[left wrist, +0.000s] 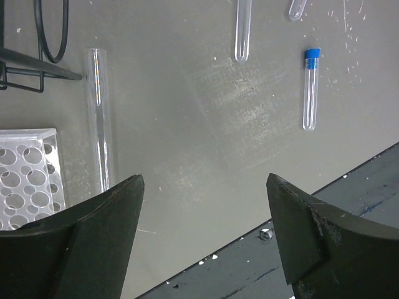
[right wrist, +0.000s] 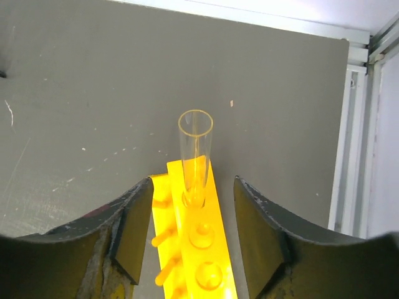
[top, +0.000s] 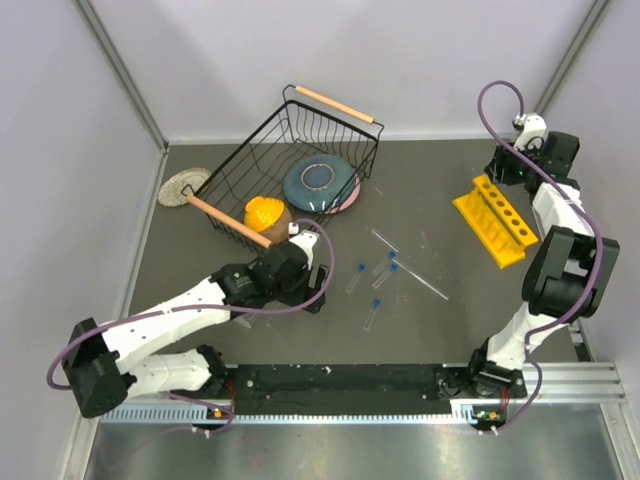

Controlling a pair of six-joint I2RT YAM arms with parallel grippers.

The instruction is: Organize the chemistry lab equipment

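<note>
Two pincers, both with jaws apart. Left pincer [left wrist: 204, 184] hovers over the matte grey counter [left wrist: 206, 112]. A long smooth clear glass rod [left wrist: 103, 137] lies just beside the perforated clear plastic rack [left wrist: 28, 180], with a small blue-capped clear tube [left wrist: 311, 87] lying further out. Right pincer [right wrist: 193, 180] straddles the glossy yellow holed rack [right wrist: 215, 249], its fingers clear of it. One open-mouthed clear tube [right wrist: 195, 143] stands upright in the rack's end hole.

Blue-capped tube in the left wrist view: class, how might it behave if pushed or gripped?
The blue-capped tube is round and lies on its side on the flat table, so it would probably roll. Its smooth clear wall looks slippery, possibly fragile.
</note>
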